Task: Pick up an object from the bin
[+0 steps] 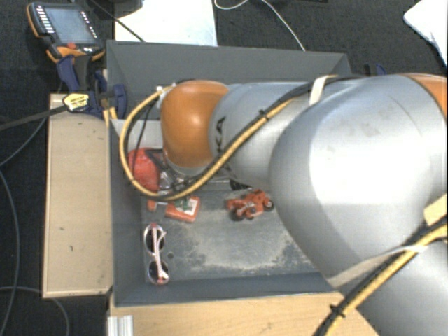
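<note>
My gripper (168, 181) shows as a small metallic part under the arm's orange wrist cover, low over the bin's left side. Just left of it, touching or nearly touching, lies a red rounded thing (143, 165), partly hidden by a yellow cable. Right below the gripper rests a small orange box with a white and green face (183, 208). Whether anything is gripped is hidden by the wrist.
A red toy figure (248, 205) lies on the floor right of the orange box. White and pink sunglasses (155, 253) lie near the bin's front left corner. The thick grey arm covers the bin's back and right part.
</note>
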`<act>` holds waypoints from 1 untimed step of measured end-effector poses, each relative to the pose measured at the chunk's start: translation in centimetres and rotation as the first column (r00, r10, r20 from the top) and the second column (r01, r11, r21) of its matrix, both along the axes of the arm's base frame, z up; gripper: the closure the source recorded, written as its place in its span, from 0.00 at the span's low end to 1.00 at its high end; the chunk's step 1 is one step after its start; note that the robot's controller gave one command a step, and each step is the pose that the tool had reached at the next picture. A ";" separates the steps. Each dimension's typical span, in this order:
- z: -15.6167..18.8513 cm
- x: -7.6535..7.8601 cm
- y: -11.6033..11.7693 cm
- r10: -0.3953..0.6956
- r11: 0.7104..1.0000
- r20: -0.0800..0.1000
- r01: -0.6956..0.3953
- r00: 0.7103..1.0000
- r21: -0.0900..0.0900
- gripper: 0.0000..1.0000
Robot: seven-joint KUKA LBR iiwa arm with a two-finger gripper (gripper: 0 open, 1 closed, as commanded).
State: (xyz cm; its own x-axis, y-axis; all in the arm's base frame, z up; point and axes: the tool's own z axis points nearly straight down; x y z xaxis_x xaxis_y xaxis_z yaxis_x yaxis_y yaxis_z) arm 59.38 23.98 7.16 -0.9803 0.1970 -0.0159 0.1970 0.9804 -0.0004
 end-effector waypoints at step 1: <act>4.5 0.2 0.0 -0.001 1.000 0.006 0.001 1.000 0.002 1.00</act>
State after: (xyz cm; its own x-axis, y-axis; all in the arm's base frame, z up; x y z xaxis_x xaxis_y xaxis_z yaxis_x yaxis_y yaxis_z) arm 59.56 23.97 11.65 -0.9800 0.1980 -0.0216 0.1980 0.9802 0.0031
